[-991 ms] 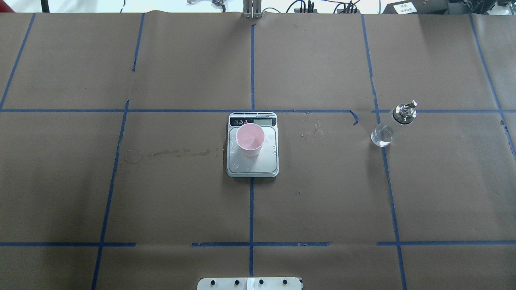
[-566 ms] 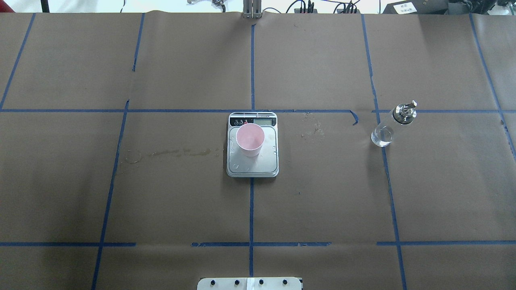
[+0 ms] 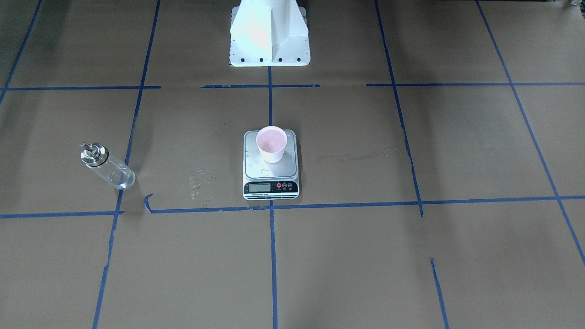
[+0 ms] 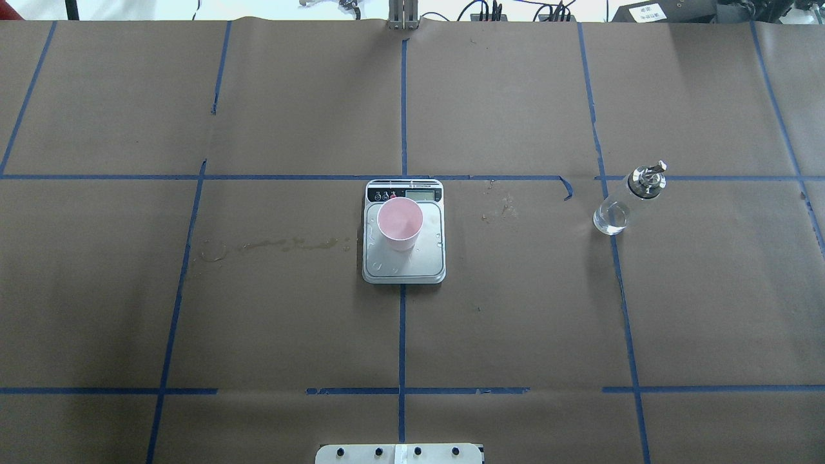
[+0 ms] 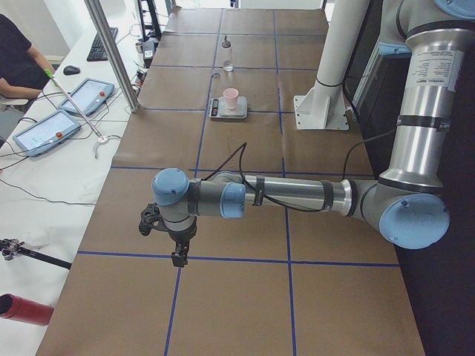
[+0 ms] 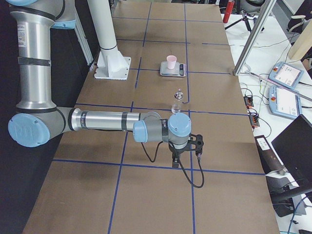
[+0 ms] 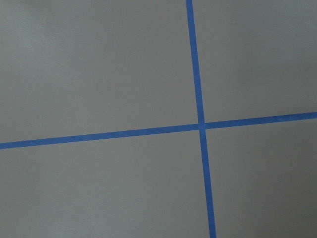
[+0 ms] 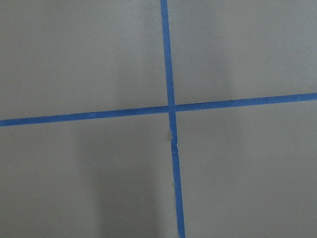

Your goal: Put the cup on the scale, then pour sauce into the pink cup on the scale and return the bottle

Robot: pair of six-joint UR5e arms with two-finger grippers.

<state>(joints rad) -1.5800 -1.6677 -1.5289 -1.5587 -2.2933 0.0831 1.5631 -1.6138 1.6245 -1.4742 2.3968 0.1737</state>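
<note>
Nearest the robot, 1 white base plate [image 4: 399, 454] with 4 dark bolt heads sits at the table edge. The table [image 4: 515, 322] is covered in brown paper marked into a grid by blue tape lines [image 4: 401, 335]. The 2 arms reach out low over the 2 table ends. The left gripper [image 5: 178, 256] and the right gripper [image 6: 175, 159] each hang over bare paper with nothing seen in them; how far their jaws stand apart cannot be told from these side views. Each wrist camera shows only 1 tape crossing. At mid-table lies 1 scale [image 4: 412, 267], its display strip on the far side from the robot, carrying 1 LCD and 3 buttons, 1 red and 2 dark. The LCD reading and the fine print under it are too small to read. 1 cup [image 4: 399, 224] stands upright on the platform, toward the display end, pink inside; droplets lie on the platform around it. A dried ring and streak [image 4: 271, 245] mark the paper on the robot's left of the scale, and a smaller spatter [image 4: 499, 206] on its right. Well apart, on the robot's right, 1 bottle [image 4: 622, 205] stands upright on a tape line, with clear sauce [image 4: 609, 220] in its lower part. Past the far edge are cables and a white label [image 4: 646, 11], unreadable. On the side desk are 2 tablets [image 5: 85, 93], 1 keyboard [image 5: 99, 44] and 1 seated person [image 5: 15, 52].
</note>
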